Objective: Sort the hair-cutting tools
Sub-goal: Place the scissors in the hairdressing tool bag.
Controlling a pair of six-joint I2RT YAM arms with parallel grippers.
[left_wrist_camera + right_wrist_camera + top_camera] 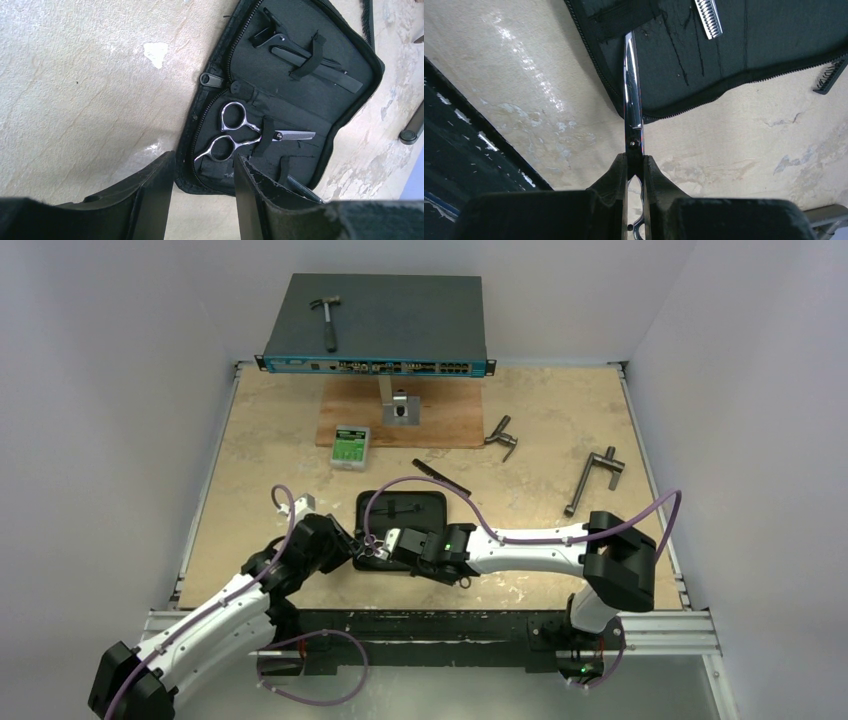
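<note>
Slim mirror-bright scissors [633, 90]; blades together

Toothed scissors [240, 132] lie strapped in the open case [342, 112] beside black clips [305, 60]. Plain scissors [632, 90], gripped by the right hand [634, 162], reach blade-first into it. The comb [441, 477] lies just beyond.

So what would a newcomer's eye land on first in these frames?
The open black zip-up fabric case at the table's front centre draws the eye. The right gripper is shut on plain silver scissors, blade tip at a strap inside the case. The open left gripper hovers at the case's edge, by silver toothed-blade scissors strapped inside. Far back, a hammer lies on a blue-grey network switch.
</note>
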